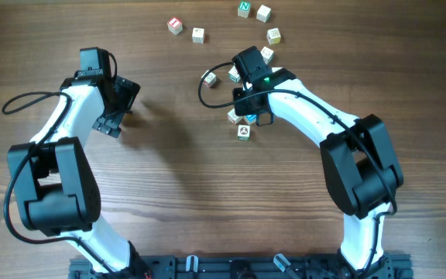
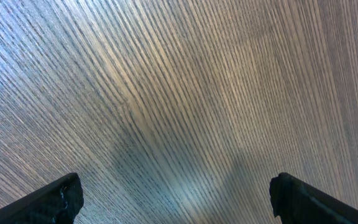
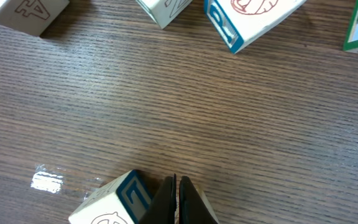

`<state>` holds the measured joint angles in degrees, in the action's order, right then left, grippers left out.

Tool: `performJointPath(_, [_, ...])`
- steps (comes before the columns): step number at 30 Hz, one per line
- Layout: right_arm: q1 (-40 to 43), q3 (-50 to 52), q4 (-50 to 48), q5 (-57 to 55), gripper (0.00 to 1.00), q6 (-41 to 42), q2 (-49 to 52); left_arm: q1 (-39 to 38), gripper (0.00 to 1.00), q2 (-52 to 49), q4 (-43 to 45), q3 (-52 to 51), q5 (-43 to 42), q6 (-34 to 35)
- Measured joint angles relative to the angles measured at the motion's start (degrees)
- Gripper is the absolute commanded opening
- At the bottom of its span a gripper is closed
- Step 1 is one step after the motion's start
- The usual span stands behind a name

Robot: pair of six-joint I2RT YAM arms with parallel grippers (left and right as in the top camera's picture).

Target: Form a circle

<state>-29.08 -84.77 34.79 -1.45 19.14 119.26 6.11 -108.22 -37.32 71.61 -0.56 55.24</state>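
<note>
Cubes (image 1: 198, 34), at least 10 showing, lie scattered; left pincer (image 2: 176, 198) wide, right pincer (image 3: 176, 186) closed empty.

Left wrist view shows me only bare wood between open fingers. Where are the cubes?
Observer: Overhead, the cubes are scattered in the upper middle, around and beyond the right gripper; none are near the left gripper.
Operator: Any ring yet?
Observer: No, just a loose cluster, with a red-lettered cube and one more off to its left.
Operator: And the right gripper?
Observer: The right gripper is shut and empty, tips beside a blue-lettered cube.
</note>
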Motion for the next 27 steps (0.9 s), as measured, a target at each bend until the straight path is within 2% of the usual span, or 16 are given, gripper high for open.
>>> performJointPath(27, [0.0,0.0,1.27,0.39,0.05,-0.44,0.02,0.0,1.0,0.0,0.0,0.0,0.0,0.0])
